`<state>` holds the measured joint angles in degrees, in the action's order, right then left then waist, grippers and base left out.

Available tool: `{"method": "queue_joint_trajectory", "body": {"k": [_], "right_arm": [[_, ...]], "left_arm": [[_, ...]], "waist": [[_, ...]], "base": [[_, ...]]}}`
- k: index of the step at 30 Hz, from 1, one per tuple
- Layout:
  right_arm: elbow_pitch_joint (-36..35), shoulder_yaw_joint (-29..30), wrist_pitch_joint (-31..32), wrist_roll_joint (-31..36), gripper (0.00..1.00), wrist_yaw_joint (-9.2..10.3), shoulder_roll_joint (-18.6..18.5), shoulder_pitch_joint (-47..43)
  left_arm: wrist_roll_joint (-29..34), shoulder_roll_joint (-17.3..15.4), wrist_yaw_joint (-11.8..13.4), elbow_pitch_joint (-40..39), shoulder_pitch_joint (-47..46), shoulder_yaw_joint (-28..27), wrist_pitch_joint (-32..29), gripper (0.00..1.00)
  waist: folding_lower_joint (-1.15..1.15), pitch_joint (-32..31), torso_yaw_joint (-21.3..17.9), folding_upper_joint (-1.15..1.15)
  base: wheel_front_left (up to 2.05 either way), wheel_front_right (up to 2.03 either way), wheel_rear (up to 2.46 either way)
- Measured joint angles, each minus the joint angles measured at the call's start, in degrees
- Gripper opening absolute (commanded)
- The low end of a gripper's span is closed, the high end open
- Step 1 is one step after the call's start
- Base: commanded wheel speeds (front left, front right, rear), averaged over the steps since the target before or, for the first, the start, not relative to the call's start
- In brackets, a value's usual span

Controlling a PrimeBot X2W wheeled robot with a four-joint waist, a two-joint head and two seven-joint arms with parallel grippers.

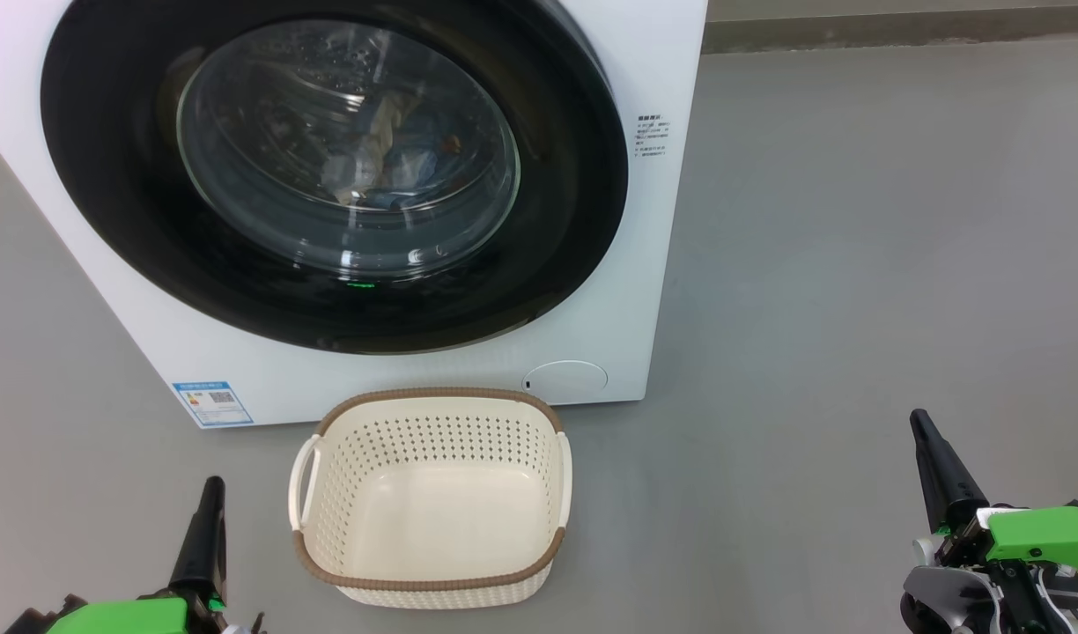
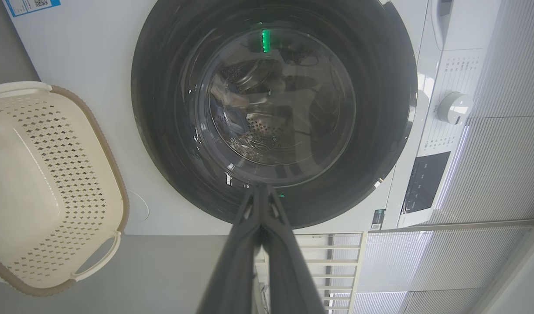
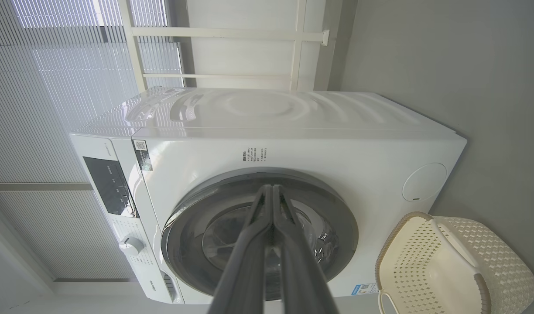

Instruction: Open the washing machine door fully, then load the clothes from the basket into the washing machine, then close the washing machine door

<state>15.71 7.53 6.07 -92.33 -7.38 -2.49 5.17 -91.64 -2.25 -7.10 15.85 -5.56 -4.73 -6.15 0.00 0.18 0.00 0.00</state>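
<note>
Basket [image 1: 433,440] between left pincer [image 1: 211,493] and right pincer [image 1: 922,424]

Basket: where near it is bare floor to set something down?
Widest: the floor between the basket and the right gripper, right of the machine. A narrower strip lies between basket and left gripper. Basket to machine is tight.

One washing machine [image 1: 609,291], one door [image 1: 107,194], one basket [image 1: 438,394], one left claw [image 1: 213,484], one right claw [image 1: 919,417], clothes [image 1: 398,158] beyond counting.
</note>
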Motion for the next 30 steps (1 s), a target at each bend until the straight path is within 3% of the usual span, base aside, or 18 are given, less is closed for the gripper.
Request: {"method": "queue_joint_trajectory", "body": {"k": [30], "right_arm": [[0.0, 0.0, 0.0, 0.0, 0.0, 0.0, 0.0, 0.0]], "left_arm": [[0.0, 0.0, 0.0, 0.0, 0.0, 0.0, 0.0, 0.0]], "waist": [[0.0, 0.0, 0.0, 0.0]], "base": [[0.0, 0.0, 0.0]]}}
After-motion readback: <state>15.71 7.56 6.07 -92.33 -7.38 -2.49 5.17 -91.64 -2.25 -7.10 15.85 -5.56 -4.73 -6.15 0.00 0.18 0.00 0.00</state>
